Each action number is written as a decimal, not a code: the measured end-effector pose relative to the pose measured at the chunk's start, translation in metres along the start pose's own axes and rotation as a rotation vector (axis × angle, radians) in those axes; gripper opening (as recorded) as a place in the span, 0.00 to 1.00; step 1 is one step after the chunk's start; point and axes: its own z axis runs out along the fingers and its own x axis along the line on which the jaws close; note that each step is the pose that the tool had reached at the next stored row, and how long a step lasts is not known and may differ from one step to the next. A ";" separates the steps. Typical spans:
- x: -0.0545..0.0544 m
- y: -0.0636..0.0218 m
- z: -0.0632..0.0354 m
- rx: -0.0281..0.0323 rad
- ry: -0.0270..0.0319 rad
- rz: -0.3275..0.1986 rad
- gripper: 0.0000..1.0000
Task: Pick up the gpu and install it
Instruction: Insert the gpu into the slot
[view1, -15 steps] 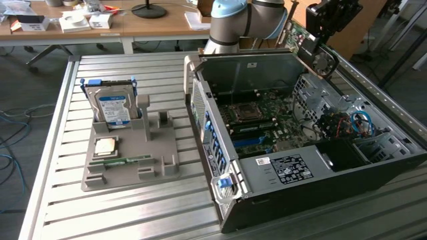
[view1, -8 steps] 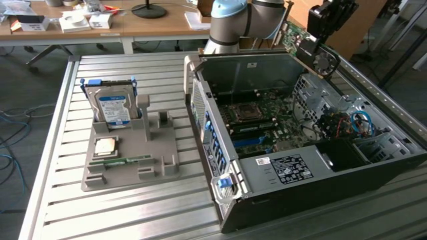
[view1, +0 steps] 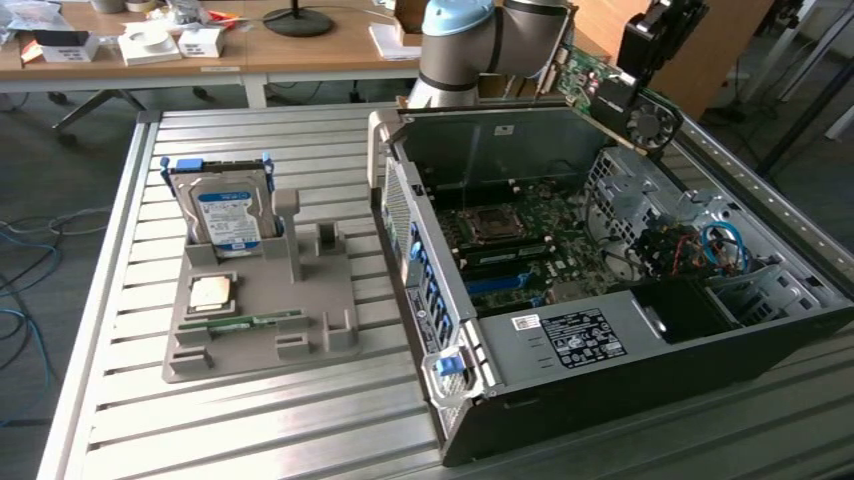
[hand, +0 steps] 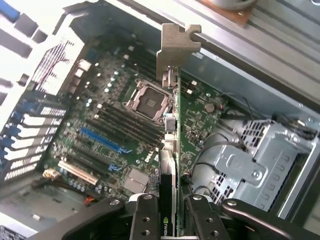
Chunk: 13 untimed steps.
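Above the far wall of the open computer case (view1: 507, 140), which is sitting near the counter's (view1: 200, 440) edge on the exterior view's right, the end effector (hand: 172, 221) is gripping the gpu (view1: 591, 85), fingers (hand: 145, 220) partly closed against both faces of the card (seen edge-on from the wrist). The card is hanging over the motherboard (hand: 115, 115), clear of it, silver bracket farthest from the fingers. Toward the opposite edge, a hard drive (view1: 227, 215) is standing upright in a grey holder (view1: 267, 330)
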 end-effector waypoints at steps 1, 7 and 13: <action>0.000 0.0000 0.0000 -0.0004 0.0014 -0.017 0.26; 0.000 0.0000 0.0001 -0.0025 0.0102 -0.123 0.26; 0.000 0.0000 0.0001 -0.0047 0.0192 -0.232 0.26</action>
